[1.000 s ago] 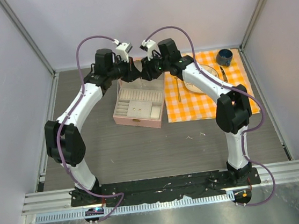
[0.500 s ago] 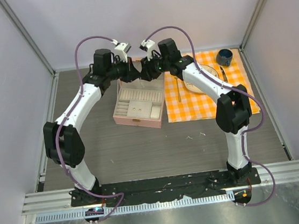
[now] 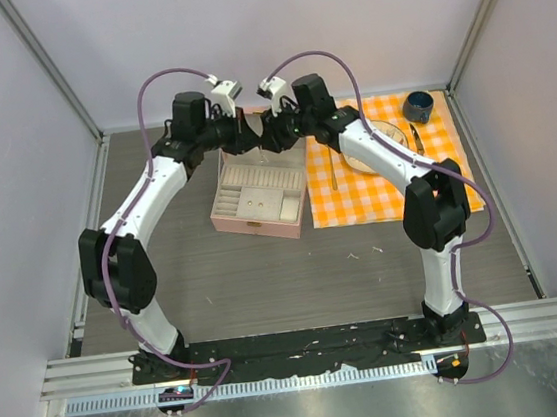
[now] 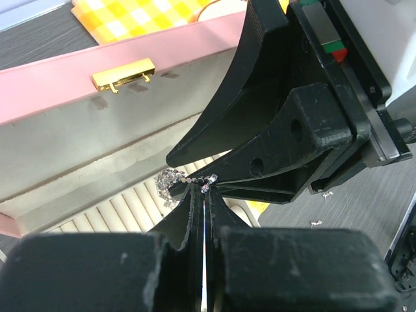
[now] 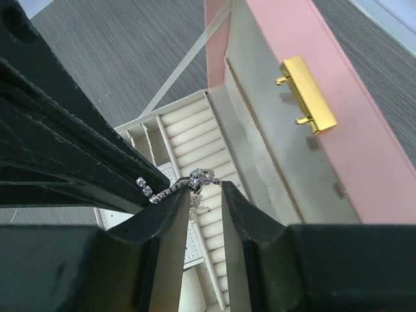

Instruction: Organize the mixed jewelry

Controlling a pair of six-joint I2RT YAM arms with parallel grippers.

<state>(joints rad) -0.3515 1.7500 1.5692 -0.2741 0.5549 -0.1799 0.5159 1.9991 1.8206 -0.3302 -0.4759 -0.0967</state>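
Observation:
A thin silvery chain (image 5: 198, 177) hangs in the air over the open pink case (image 3: 252, 225). My left gripper (image 4: 205, 187) is shut on one end of the chain (image 4: 174, 180). My right gripper (image 5: 207, 189) faces it tip to tip, jaws a finger-width apart, with the chain's bunched end lying across its fingertips (image 5: 182, 193). In the top view both grippers, left (image 3: 251, 131) and right (image 3: 267, 132), meet above the case's raised lid. Tiny pale bits (image 3: 354, 255) lie on the dark table in front of the case.
The case's lid (image 4: 58, 94) stands up with a gold clasp (image 4: 123, 75). An orange checked cloth (image 3: 392, 190) to the right carries a glass dish (image 3: 383, 136), a fork (image 3: 333, 174) and a knife (image 3: 417, 138). A dark blue cup (image 3: 418, 106) sits at its far corner.
Both grippers have barely moved, still tip to tip. The left elbow has swung a little outward. The right jaws have narrowed a little.

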